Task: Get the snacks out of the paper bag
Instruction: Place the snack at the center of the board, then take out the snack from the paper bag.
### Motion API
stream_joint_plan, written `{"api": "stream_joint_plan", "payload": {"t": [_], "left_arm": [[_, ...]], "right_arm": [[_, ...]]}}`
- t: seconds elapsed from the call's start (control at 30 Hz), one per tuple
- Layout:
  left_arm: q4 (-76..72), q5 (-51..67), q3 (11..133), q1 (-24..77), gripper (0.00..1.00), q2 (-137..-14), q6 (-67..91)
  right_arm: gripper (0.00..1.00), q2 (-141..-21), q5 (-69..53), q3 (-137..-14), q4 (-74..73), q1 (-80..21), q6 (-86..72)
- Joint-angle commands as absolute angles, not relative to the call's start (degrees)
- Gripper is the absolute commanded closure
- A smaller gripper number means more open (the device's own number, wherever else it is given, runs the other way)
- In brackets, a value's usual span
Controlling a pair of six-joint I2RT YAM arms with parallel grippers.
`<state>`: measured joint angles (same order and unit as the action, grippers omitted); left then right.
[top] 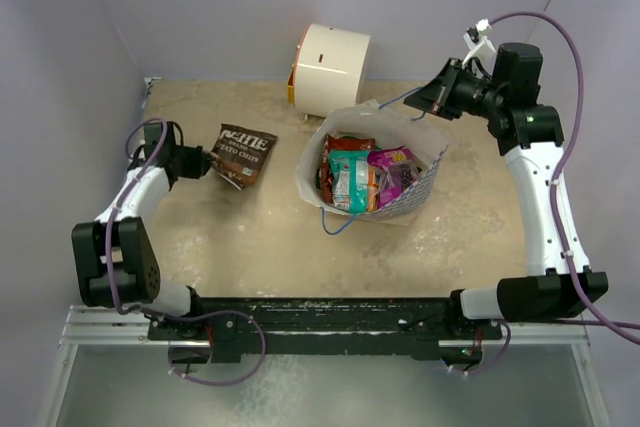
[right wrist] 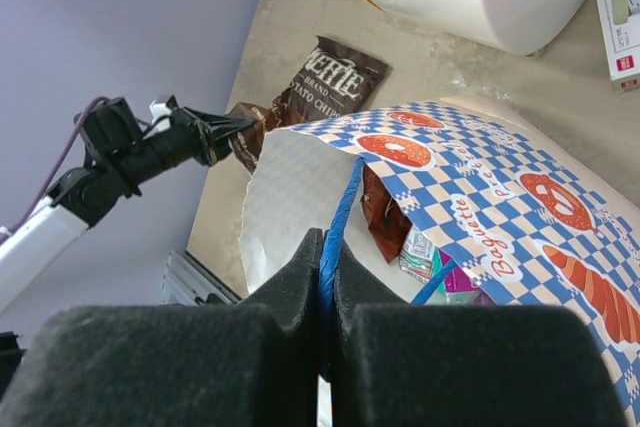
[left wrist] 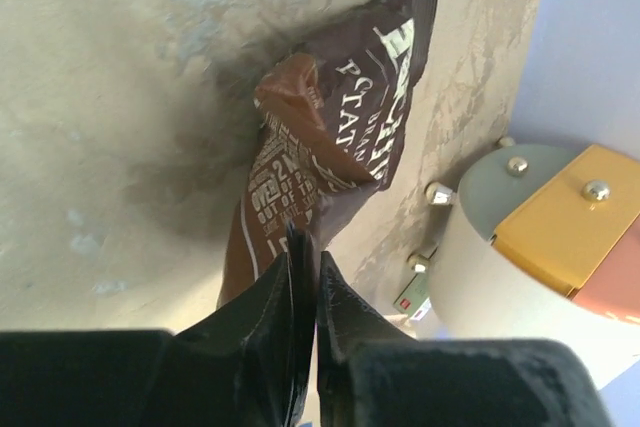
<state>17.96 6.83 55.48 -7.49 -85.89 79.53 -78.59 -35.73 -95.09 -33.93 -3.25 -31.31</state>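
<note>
The dark brown chips bag point(top: 245, 152) lies on the table left of the paper bag point(top: 308, 169). My left gripper point(top: 207, 163) is shut on its near edge; the left wrist view shows the jaws pinching the crumpled packet point(left wrist: 340, 127). The paper bag stands open with teal point(top: 348, 179), purple point(top: 396, 161) and orange-red point(top: 346, 144) snacks inside. My right gripper point(top: 422, 101) is raised at the bag's far right and is shut on its blue string handle point(right wrist: 345, 197), which holds the checked side point(right wrist: 480, 207) up. The chips bag also shows in the right wrist view point(right wrist: 325, 82).
A white cylindrical appliance point(top: 332, 69) with a yellow end stands at the back, just behind the bag. A small white box point(right wrist: 622, 17) lies beside it. The second blue handle point(top: 335, 222) hangs loose in front of the bag. Purple walls close in left, back and right.
</note>
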Motion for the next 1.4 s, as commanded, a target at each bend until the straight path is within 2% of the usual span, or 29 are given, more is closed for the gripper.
{"api": "stream_joint_plan", "payload": {"t": [0.0, 0.23, 0.4, 0.5, 0.57, 0.7, 0.87, 0.9, 0.97, 1.0, 1.17, 1.37], "left_arm": [[18.1, 8.9, 50.5, -7.8, 0.79, -80.5, 78.1], [27.9, 9.0, 39.9, -7.8, 0.59, -66.8, 76.5], [35.1, 11.1, 29.7, -7.8, 0.54, -55.6, 77.0], [42.7, 8.9, 28.3, -7.9, 0.35, -50.3, 76.2], [46.8, 8.7, 29.0, -7.8, 0.29, -48.4, 75.1], [51.0, 9.6, 36.4, -7.8, 0.22, -47.8, 70.3], [49.6, 13.3, 56.4, -7.8, 0.18, -53.9, 57.8], [48.8, 14.6, 60.0, -7.8, 0.12, -55.3, 55.3], [46.6, 19.2, 66.9, -7.8, 0.08, -57.5, 51.1], [45.0, 21.9, 69.8, -7.8, 0.01, -58.4, 49.4], [37.2, 32.5, 77.8, -4.9, 0.00, -60.5, 46.5], [38.1, 23.4, 80.4, 15.5, 0.08, -60.3, 45.3]], "right_arm": [[1.00, -77.2, -37.8, -94.5, -31.6, -4.0, -30.4], [1.00, -76.7, -37.6, -93.8, -31.8, -4.6, -30.2], [1.00, -76.8, -37.3, -94.2, -32.0, -4.9, -30.2], [1.00, -76.8, -37.1, -94.5, -32.1, -5.2, -30.1], [1.00, -76.7, -37.0, -94.4, -32.2, -5.4, -30.1], [1.00, -76.4, -36.7, -93.8, -32.5, -5.8, -29.2], [1.00, -75.5, -34.7, -95.0, -33.5, -10.1, -26.2], [1.00, -75.2, -34.0, -95.7, -33.7, -11.6, -25.4], [1.00, -74.5, -33.1, -96.3, -33.5, -14.7, -24.2], [1.00, -74.0, -32.7, -96.3, -33.3, -15.8, -24.0], [1.00, -70.5, -32.6, -92.9, -30.0, -17.6, -25.1], [1.00, -69.4, -31.7, -91.8, -27.7, -17.7, -28.4]]}}
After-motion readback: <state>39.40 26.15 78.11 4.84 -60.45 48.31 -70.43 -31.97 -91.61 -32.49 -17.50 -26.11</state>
